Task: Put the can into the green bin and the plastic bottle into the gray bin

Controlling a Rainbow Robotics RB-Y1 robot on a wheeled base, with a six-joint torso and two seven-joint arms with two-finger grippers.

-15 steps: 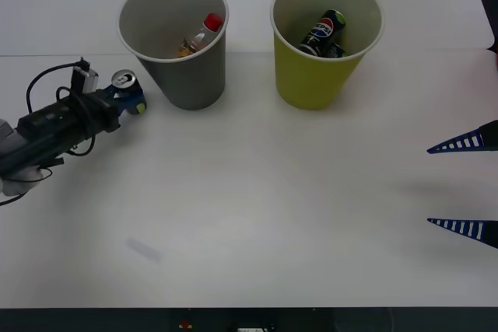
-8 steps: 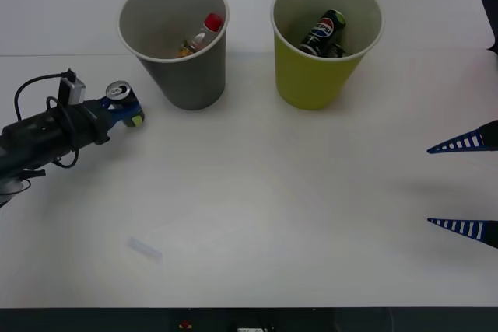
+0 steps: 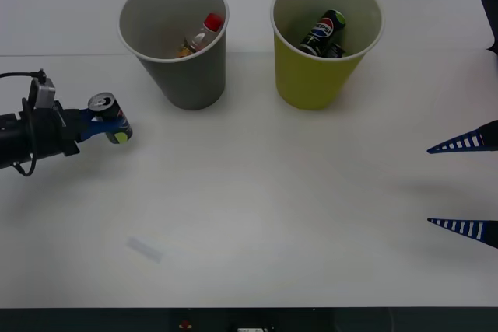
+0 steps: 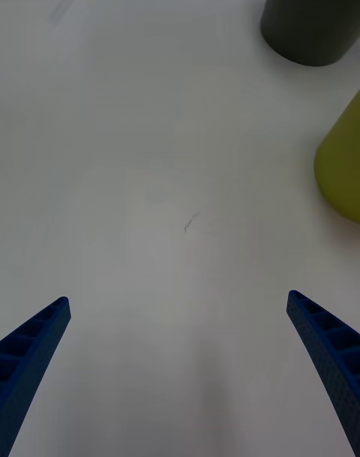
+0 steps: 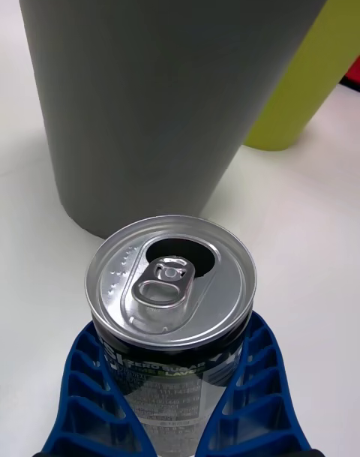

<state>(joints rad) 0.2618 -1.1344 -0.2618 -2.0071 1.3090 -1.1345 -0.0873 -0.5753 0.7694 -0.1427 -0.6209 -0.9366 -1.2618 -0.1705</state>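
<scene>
Blue left jaws (image 3: 105,120) clamp the can (image 3: 107,115); right jaws (image 3: 465,186) spread wide, empty.

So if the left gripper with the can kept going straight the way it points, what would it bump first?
Probably the gray bin: it stands right ahead of the left gripper and its can.
</scene>
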